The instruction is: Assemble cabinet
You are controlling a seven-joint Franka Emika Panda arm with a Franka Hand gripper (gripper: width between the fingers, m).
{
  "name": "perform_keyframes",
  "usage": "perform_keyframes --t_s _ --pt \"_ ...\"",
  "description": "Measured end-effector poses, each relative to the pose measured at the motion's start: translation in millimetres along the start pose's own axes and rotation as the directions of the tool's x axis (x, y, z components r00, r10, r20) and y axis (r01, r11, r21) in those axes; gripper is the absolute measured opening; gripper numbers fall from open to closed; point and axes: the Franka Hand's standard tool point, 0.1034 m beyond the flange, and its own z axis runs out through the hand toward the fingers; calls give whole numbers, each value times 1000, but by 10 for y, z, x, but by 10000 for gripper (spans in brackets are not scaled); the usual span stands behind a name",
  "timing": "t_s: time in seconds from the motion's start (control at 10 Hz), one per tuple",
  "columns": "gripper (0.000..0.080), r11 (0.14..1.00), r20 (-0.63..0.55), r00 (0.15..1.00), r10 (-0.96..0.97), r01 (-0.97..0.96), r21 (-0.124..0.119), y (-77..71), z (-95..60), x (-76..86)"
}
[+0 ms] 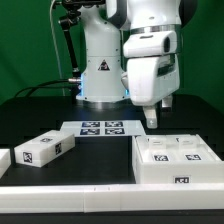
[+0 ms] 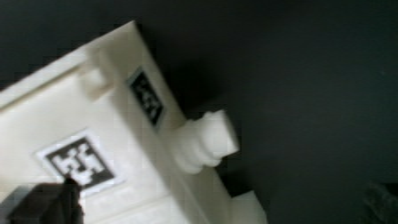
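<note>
The cabinet's large white box (image 1: 175, 160) lies at the exterior view's right, with tags on its top panels and front. My gripper (image 1: 150, 118) hangs just above its far left corner, touching nothing. In the wrist view the box (image 2: 89, 120) shows two tags and a small white knob (image 2: 210, 140) sticking out of its side. My gripper (image 2: 210, 205) is open and empty, with one dark finger (image 2: 39, 205) over the box and the other beside it over the dark table. A smaller white tagged piece (image 1: 45, 148) lies at the exterior view's left.
The marker board (image 1: 100, 127) lies flat in front of the arm's base. Another white piece (image 1: 4, 158) shows at the far left edge. A white ledge (image 1: 70, 195) runs along the front. The table is black.
</note>
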Motion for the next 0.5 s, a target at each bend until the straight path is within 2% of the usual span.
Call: perform_keyframes --t_s 0.1,0.2,0.5 --pt "796 996 -17 996 88 -89 -5 -119 39 -9" --pt "796 997 -11 997 71 -71 0 -131 48 -20" --pt "796 967 -16 967 256 -255 10 -135 54 -11"
